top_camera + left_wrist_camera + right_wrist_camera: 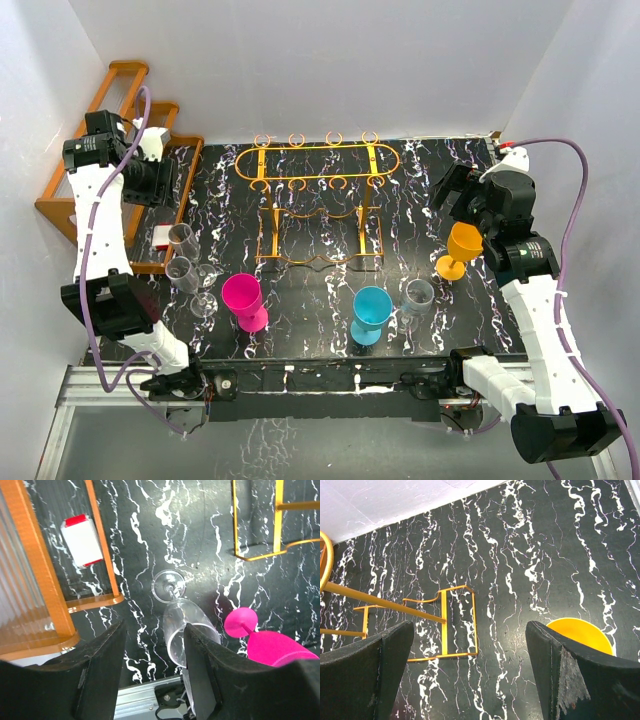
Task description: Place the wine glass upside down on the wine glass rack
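Magenta glass (243,300) upright near wine glass rack (318,195)

**Table.** The black, white-veined marble-pattern tabletop (430,215) is bounded by white walls (320,60) at the rear and on both sides. An aluminium rail (100,385) runs along its near edge.

**Wooden rack.** A brown wooden stepped rack (127,70) occupies the far-left corner.

**Box.** A white box with red ends (82,541) lies flat between the rack's lower bars.

**Goblets.** A pink goblet (243,297) and a cyan goblet (371,308) stand upright near the front edge, well apart.
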